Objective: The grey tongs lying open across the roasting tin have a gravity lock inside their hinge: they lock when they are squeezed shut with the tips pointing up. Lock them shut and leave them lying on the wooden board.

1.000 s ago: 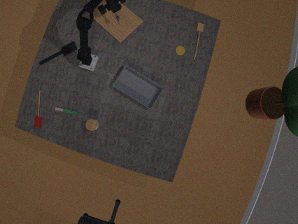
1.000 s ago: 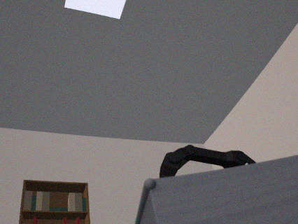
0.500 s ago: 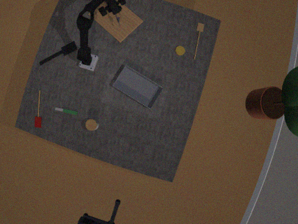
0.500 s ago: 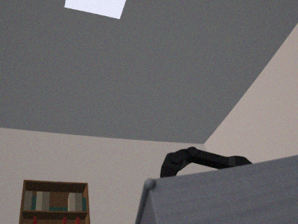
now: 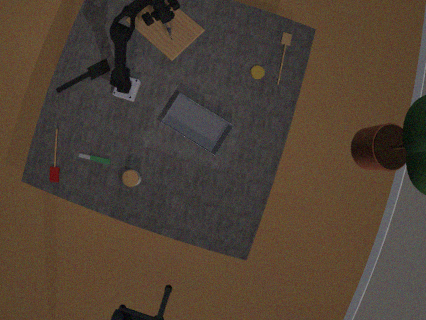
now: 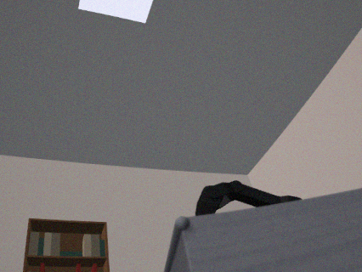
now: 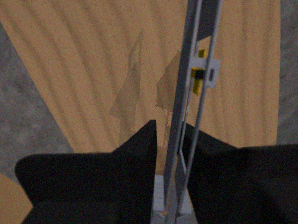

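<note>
My gripper (image 5: 165, 23) (image 7: 164, 125) is shut on the grey tongs (image 5: 169, 33) (image 7: 185, 82), above the wooden board (image 5: 171, 49) (image 7: 60, 55). In the wrist view the two tong arms run close together, nearly parallel, up out of the picture from between my fingers. A small yellow and black part sits by a bracket on them. Their shadow falls on the board, apart from them. Whether the lock is caught cannot be told. The roasting tin (image 5: 223, 138) stands in the middle of the grey cloth. The exterior view shows only part of the arm; tongs and board are hidden there.
A black brush-like tool (image 5: 98, 69) lies beside the arm's base. A red-headed stick (image 5: 54, 174), a green and white pen (image 5: 99, 160) and a round tan object (image 5: 131, 178) lie nearer the front left. A yellow disc (image 5: 257, 72) and a square-headed stick (image 5: 286, 39) lie right.
</note>
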You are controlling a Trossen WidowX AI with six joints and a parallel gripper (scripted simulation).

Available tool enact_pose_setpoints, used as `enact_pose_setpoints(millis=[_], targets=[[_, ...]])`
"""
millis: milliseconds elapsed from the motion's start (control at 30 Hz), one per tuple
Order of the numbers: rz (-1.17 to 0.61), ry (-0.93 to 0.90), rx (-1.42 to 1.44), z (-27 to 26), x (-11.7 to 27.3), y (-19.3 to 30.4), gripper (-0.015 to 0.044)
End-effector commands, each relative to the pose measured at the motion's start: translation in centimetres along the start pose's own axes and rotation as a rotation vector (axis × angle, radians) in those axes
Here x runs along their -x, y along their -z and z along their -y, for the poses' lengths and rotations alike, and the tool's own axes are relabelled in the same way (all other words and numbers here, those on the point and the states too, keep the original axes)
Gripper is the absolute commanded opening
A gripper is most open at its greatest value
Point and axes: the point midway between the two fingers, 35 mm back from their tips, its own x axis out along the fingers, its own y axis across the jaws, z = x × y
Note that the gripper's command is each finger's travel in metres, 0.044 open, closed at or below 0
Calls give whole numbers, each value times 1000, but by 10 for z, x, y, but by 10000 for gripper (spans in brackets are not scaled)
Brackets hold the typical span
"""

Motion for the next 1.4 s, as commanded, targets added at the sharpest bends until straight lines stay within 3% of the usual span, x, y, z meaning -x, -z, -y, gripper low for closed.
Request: enact_pose_setpoints(millis=[0,433,1167,1367], targets=[[1,-4,-7,0,-6,-1,-150],[1,-3,-7,2,-19,-2,-150],[1,2,0,3,-19,-2,427],[2,0,0,-2,-11,-11,440]])
